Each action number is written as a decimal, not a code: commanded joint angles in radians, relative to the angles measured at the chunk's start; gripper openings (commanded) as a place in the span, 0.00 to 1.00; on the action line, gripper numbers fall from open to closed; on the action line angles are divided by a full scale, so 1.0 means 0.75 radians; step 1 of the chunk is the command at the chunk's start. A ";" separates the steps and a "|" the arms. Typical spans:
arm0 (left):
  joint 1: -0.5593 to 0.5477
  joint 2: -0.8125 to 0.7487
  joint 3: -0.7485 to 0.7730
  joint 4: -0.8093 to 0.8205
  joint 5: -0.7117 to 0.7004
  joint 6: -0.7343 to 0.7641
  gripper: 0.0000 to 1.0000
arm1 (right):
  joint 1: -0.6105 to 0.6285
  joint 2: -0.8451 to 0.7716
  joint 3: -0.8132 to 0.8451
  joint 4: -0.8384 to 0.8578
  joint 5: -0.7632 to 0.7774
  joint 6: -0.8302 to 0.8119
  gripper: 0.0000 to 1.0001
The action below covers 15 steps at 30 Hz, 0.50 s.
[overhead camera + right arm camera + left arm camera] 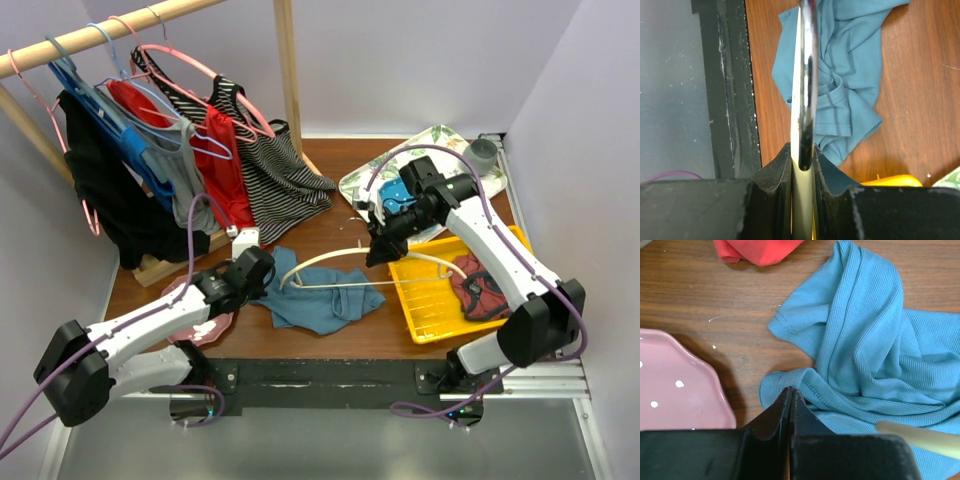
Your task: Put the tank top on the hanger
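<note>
A wooden rail (pixel 100 35) at the back left carries black (pixel 110 200), blue (pixel 120 140), grey (pixel 175 165), red (pixel 225 150) and striped (pixel 280 180) clothes. On the table (pixel 330 150), a yellow tray (pixel 430 300) holds a dark red garment (pixel 482 290). Behind it lies a floral plate (pixel 360 185), with a grey cup (pixel 483 150) beside it. A pink dotted plate (pixel 675 390) lies near left.

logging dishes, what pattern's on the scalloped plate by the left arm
Pink scalloped plate: small white dots, clearest in the left wrist view.

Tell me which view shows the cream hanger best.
Top external: the whole hanger shows, hook and both arms. Right wrist shows its hook and cream body, edge-on between the fingers; left wrist, just a cream tip.
</note>
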 commanded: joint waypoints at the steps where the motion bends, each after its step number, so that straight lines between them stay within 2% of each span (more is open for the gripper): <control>1: 0.012 -0.056 -0.008 0.018 0.001 0.000 0.00 | 0.018 0.069 0.095 0.025 -0.069 -0.023 0.00; 15: 0.010 -0.279 0.106 -0.090 0.088 -0.010 0.00 | 0.180 0.217 0.265 0.139 -0.022 0.104 0.00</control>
